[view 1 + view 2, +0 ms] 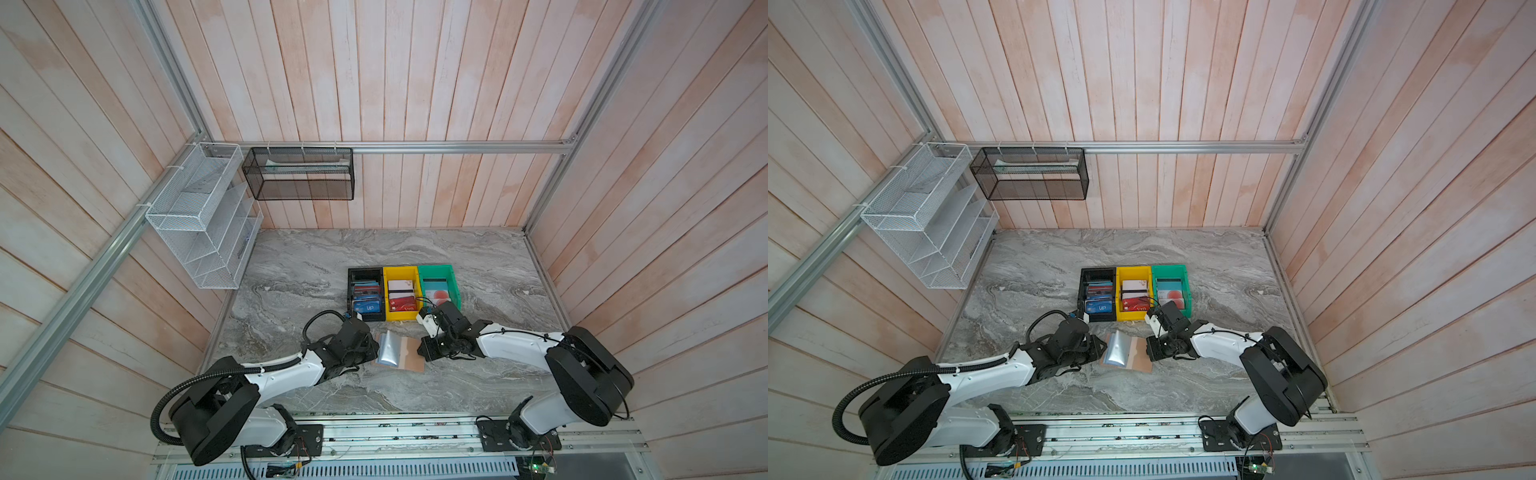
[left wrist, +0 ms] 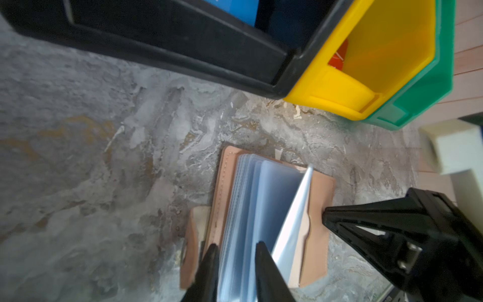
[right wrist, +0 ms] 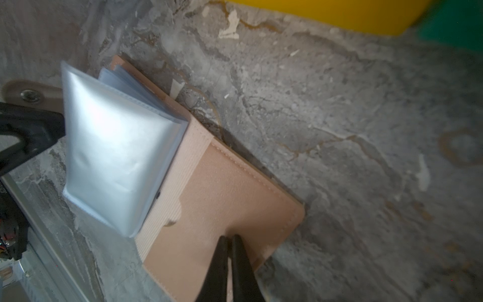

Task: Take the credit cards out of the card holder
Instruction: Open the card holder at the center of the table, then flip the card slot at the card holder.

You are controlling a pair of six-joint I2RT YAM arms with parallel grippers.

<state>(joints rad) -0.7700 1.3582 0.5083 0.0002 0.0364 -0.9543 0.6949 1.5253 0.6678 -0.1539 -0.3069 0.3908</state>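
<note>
The tan card holder [image 1: 412, 354] [image 3: 235, 188] lies open on the marble table, between my two grippers. Its pale blue sleeves [image 1: 390, 347] [image 2: 261, 204] [image 3: 117, 146] fan upward, and I see no card in them. My left gripper [image 1: 376, 348] [image 2: 236, 245] is open at the holder's left edge, with several sleeves loose between its fingers. My right gripper [image 1: 419, 352] [image 3: 230, 236] is shut, its tips pressing on the right cover flap. A red credit card lettered VIP [image 1: 404, 306] lies in the yellow bin. A whitish credit card with an orange-red circle [image 1: 438, 296] lies in the green bin.
Just behind the holder stand a black bin [image 1: 350, 291], a yellow bin [image 1: 385, 291] and a green bin [image 1: 455, 286] in a row, all holding cards. A white wire rack [image 1: 195, 216] and a black mesh basket [image 1: 299, 174] hang on the back left walls.
</note>
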